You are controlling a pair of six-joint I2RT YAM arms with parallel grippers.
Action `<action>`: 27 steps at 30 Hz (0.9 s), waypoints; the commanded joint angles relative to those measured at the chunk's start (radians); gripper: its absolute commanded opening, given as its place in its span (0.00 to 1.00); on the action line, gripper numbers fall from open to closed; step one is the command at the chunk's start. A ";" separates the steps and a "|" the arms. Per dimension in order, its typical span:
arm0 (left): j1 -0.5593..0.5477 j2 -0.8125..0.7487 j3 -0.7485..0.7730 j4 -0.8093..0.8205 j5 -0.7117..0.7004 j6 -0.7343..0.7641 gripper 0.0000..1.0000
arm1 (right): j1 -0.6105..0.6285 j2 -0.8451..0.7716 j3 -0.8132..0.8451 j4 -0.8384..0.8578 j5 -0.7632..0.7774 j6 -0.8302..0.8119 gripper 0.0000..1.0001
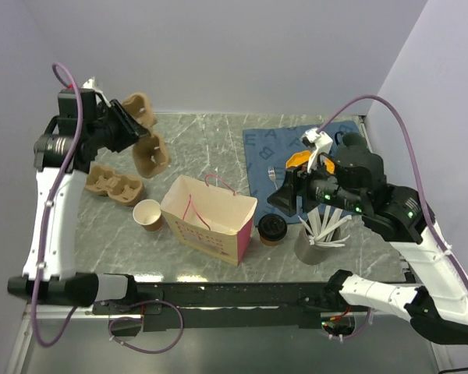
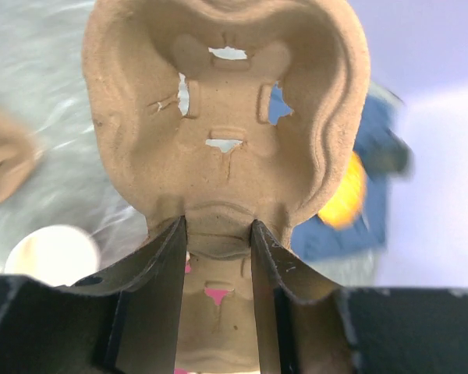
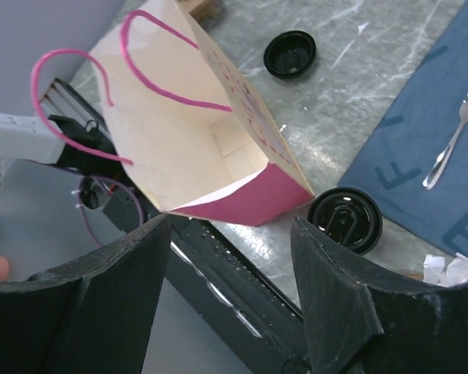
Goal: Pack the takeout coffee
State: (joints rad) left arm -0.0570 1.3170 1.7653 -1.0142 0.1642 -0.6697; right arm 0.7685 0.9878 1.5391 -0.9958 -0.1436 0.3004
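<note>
The takeout coffee (image 1: 272, 229), a short brown cup under a black lid (image 3: 345, 220), stands on the table just right of the paper bag (image 1: 210, 216). The bag stands open, pink handles up (image 3: 187, 132). My right gripper (image 1: 281, 199) hovers open high above the table; in the right wrist view its jaws (image 3: 231, 224) hold nothing, with the lidded cup beside the right finger. Raised at the far left, my left gripper (image 1: 129, 125) is shut on a brown pulp cup carrier (image 1: 147, 136), pinching its middle ridge (image 2: 218, 234).
A second cup carrier (image 1: 113, 185) and an open cup with a cream inside (image 1: 147, 214) sit left of the bag. A loose black lid (image 3: 290, 53) lies beyond the bag. A metal cup of white utensils (image 1: 320, 234) stands beside the coffee. A blue mat (image 1: 296, 148) holds a fork (image 1: 271, 175).
</note>
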 commanded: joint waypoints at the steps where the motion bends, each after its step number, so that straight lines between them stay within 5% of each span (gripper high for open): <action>1: -0.046 -0.119 -0.014 0.161 0.187 0.200 0.32 | 0.006 -0.057 0.018 0.020 -0.030 0.022 0.70; 6: -0.066 -0.196 0.010 0.182 0.288 0.424 0.31 | 0.008 -0.116 -0.045 0.078 -0.059 0.014 0.71; 13: -0.066 -0.376 -0.151 0.386 0.524 0.692 0.33 | 0.006 -0.113 -0.088 0.189 -0.154 0.034 0.72; 21: -0.066 -0.478 -0.260 0.382 0.764 0.924 0.26 | 0.006 -0.028 -0.122 0.178 -0.159 0.025 0.73; 27: -0.066 -0.478 -0.250 0.347 0.750 0.987 0.29 | 0.024 0.098 0.018 -0.076 0.020 0.289 0.70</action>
State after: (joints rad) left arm -0.1215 0.8379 1.4857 -0.6918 0.8520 0.2028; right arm 0.7704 1.0344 1.4483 -0.9047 -0.2634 0.3782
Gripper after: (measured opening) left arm 0.392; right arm 0.716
